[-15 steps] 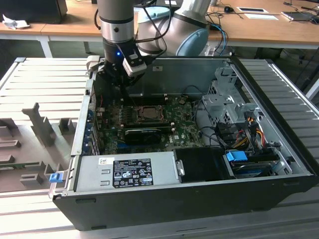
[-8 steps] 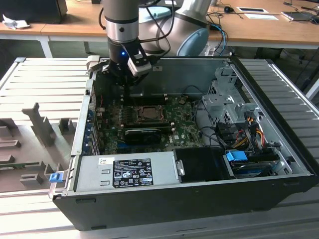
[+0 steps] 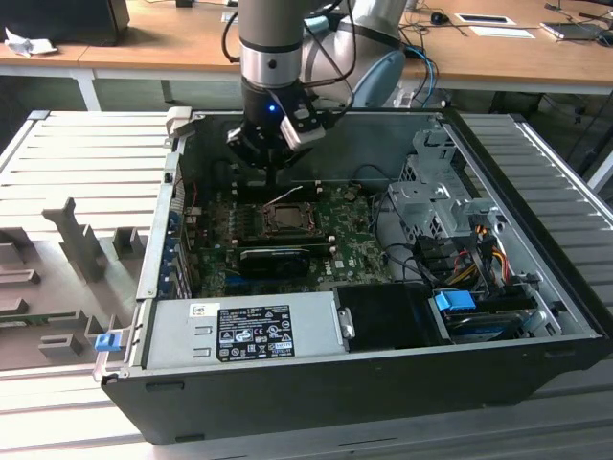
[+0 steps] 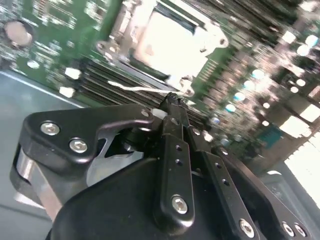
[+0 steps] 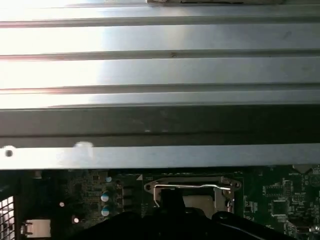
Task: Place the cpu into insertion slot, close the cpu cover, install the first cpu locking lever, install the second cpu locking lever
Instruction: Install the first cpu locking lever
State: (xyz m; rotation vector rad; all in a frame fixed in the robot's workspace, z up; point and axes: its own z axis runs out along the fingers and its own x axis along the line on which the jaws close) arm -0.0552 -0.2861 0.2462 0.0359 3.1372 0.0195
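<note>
The insertion slot (image 3: 287, 218) sits on the green board inside the open computer case. In the second wrist view the cpu (image 4: 165, 45) shows its pale face inside the socket, with the silvery cpu cover (image 4: 117, 30) lying flat around it. A thin wire locking lever (image 4: 132, 89) runs along the socket's edge, and in the first wrist view this lever (image 5: 190, 186) is a bright bar across the socket. My gripper (image 3: 278, 177) hangs just above the socket's far side. Its fingers (image 4: 172, 117) are pressed together, and the tips meet the lever's end.
A long black expansion card (image 3: 273, 259) lies just in front of the socket. The power supply (image 3: 239, 331) fills the case's near side. A metal drive cage (image 3: 431, 192) and coloured cables (image 3: 469, 249) stand at the exterior view's right. A grey fixture rack (image 3: 77, 240) stands outside the case.
</note>
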